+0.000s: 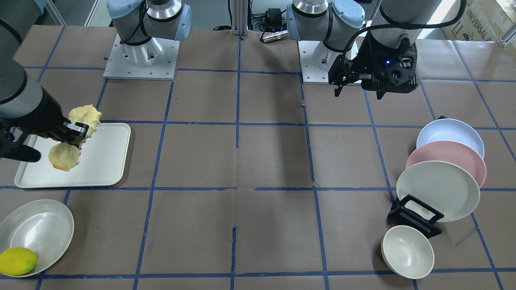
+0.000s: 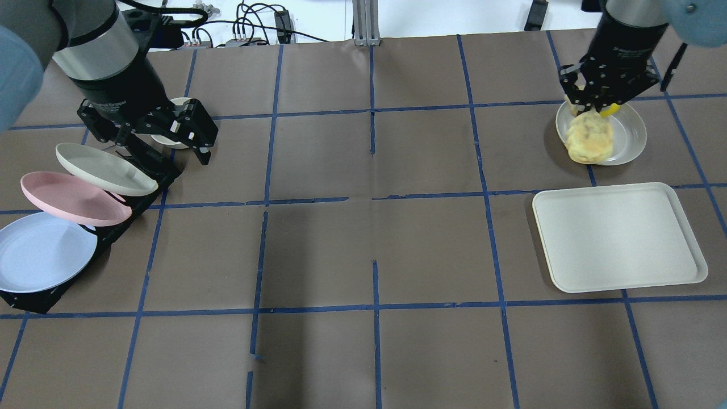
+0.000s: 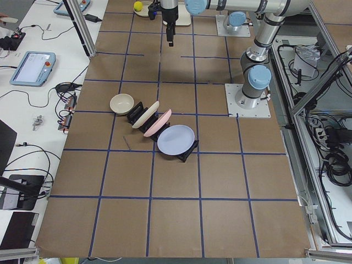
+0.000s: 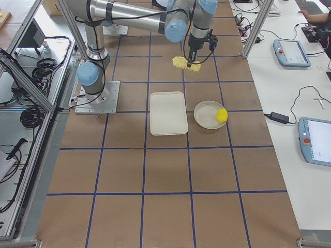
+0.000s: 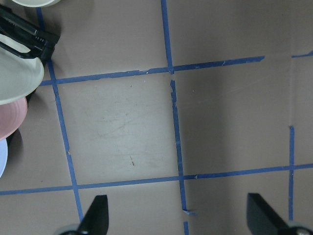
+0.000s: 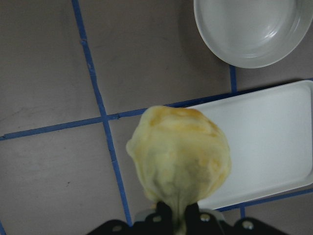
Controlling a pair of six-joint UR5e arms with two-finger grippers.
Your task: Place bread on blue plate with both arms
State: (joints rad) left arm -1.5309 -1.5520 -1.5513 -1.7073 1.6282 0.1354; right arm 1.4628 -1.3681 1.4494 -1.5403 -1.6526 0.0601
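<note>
The soft, bumpy pale-yellow bread loaf (image 1: 75, 137) is pinched mid-length by the black right gripper (image 1: 74, 133), held in the air just off a corner of the cream rectangular tray (image 1: 105, 163). The black left gripper (image 2: 170, 133), jaws spread and holding nothing, is hung over bare table beside the rack where the round pale-blue plate (image 2: 40, 253) is propped.

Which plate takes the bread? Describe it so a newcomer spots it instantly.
Find the black dish rack near the left gripper. Three plates lean in it in a row. The round pale blue plate is the end one beside the pink plate, farthest from the small cream bowl.
</note>
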